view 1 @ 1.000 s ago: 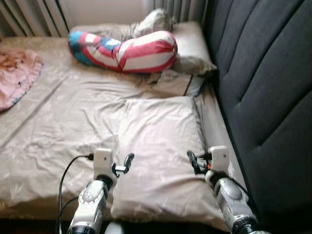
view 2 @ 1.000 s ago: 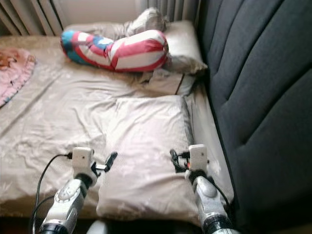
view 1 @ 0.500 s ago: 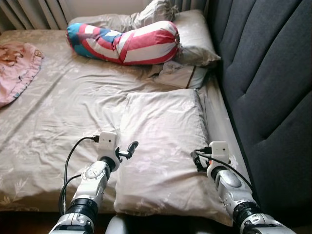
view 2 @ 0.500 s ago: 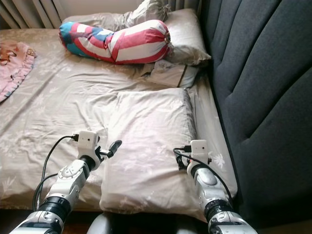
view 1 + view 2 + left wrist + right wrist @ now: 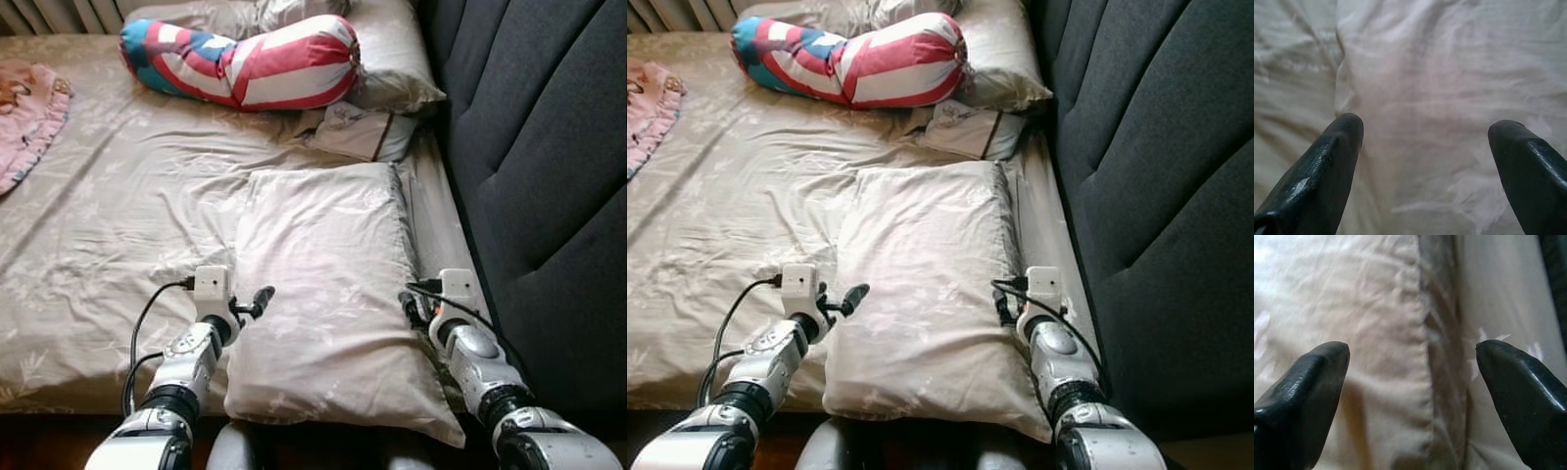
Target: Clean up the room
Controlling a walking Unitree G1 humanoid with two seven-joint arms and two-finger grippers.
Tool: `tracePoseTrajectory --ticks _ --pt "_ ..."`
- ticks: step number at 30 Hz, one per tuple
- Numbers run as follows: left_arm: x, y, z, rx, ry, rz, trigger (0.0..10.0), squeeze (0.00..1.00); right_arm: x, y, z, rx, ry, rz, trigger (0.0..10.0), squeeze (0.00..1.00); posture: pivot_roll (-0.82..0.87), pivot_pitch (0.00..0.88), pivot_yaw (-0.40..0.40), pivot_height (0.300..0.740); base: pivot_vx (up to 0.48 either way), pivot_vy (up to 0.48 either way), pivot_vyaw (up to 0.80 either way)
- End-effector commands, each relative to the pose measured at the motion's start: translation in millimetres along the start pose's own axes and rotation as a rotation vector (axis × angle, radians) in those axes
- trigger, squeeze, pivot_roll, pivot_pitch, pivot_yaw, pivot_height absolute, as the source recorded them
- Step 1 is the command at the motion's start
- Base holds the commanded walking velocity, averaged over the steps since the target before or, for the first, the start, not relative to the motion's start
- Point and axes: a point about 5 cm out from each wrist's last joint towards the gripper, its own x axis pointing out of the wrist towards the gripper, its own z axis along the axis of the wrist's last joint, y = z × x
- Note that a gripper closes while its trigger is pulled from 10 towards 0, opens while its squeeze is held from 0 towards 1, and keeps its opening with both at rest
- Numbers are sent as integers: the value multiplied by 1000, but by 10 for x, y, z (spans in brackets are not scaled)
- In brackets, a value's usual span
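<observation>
The left tool (image 5: 257,299) hangs released at the near left edge of the beige pillow (image 5: 328,284); the right tool (image 5: 411,308) hangs released over its right edge, fingers (image 5: 1308,391) astride the seam. The pillow lies flat on the bed (image 5: 108,225), beside the dark headboard (image 5: 549,166).
</observation>
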Motion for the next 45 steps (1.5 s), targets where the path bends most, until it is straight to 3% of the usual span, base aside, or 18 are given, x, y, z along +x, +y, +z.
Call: tracePoseTrajectory --ticks 1,2,3,7,15,36,45 --pt "-18 39 -58 14 31 23 10000 204 -10 16 -101 4 49 11 10000 1000 -148 232 -39 660 0 0 0" --pt "-18 37 -63 25 32 24 10000 204 -11 16 -108 4 52 12 10000 1000 -148 234 -41 660 0 0 0" --pt "-19 39 -68 26 32 33 10000 0 -12 15 -112 7 55 14 10000 0 -148 239 -44 660 0 0 0" --pt "-17 27 -78 -13 23 40 10000 0 -21 11 -152 3 76 28 10000 0 -157 265 -55 660 0 0 0" --pt "-33 41 -130 -9 40 61 10000 0 -39 -30 -198 1 104 29 10000 0 -166 304 -62 660 0 0 0" --pt "-173 264 -290 -59 68 155 10000 0 -110 95 -458 -26 240 227 10000 0 -196 366 -92 660 0 0 0" --pt "-216 235 -425 -75 110 147 10000 0 -151 123 -558 -21 271 270 10000 0 -225 382 -108 660 0 0 0"
